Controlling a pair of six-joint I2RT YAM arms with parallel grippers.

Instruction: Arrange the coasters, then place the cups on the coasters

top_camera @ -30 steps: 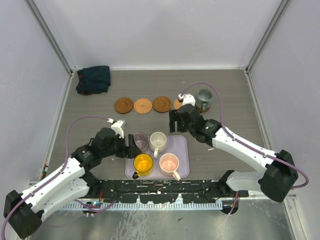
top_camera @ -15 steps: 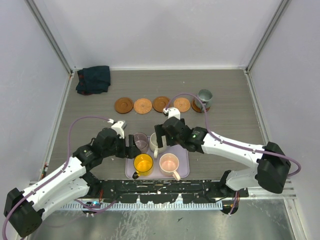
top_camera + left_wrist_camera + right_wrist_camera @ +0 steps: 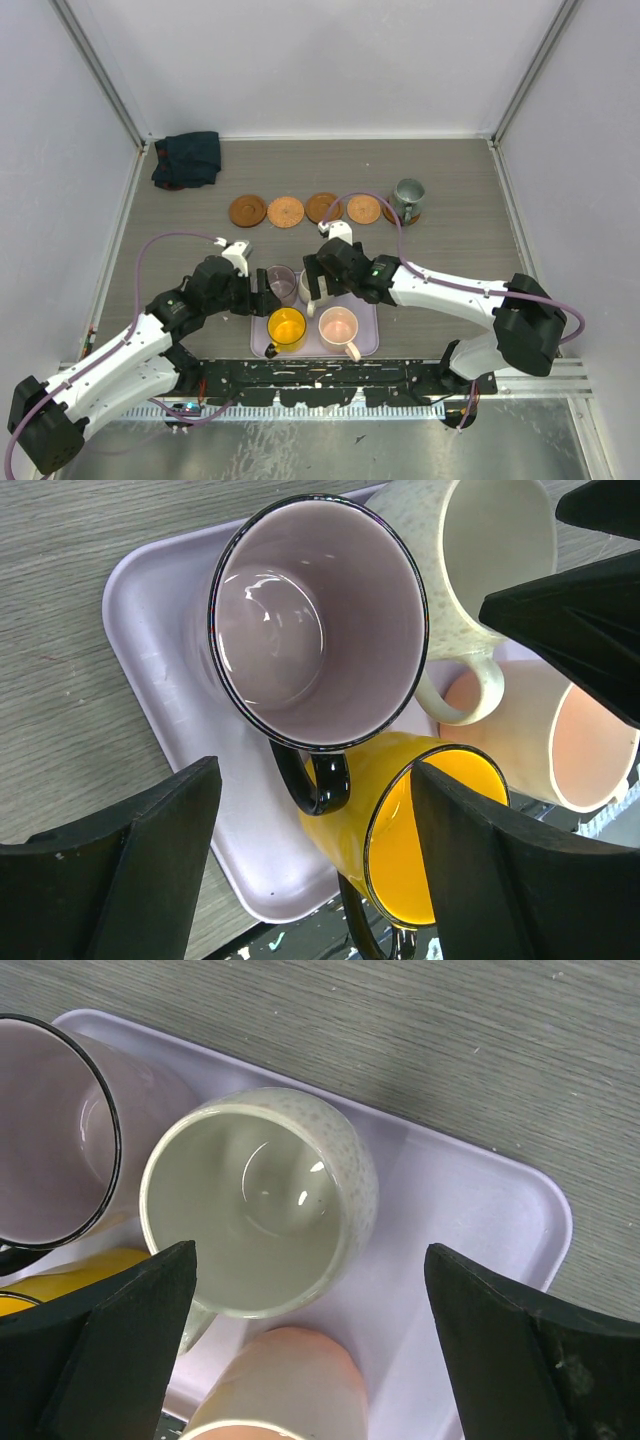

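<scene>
Nearest the arm bases, the lavender tray [image 3: 460,1195] holds four of the five cups: the yellow cup [image 3: 286,327] and the pink cup [image 3: 339,325] along its near side, the purple cup [image 3: 315,630] and the cream cup [image 3: 255,1200] just behind them. Each arm is at one of that back pair. The left gripper [image 3: 312,780] hangs over the purple cup with its jaws spread apart, one finger on either side of the dark handle and nothing pinched between them. The right gripper [image 3: 310,1255] is spread wide over the cream cup, a finger on each side, clear of its wall as far as the wrist view shows. Neither cup looks lifted off the tray. Farther out on the grey table [image 3: 470,190] the coasters [image 3: 286,211] lie in a tidy row from left to right, close together but not touching: four are bare, and the fifth coaster [image 3: 414,217] at the right end carries the grey-green cup [image 3: 408,195], upright on it. A dark cloth [image 3: 187,158] lies bundled in the far left corner. So the arranging of the coasters looks done and one cup of five is placed. Four cups are left to carry, one to each bare coaster, and the purple and cream ones seem to be next.
</scene>
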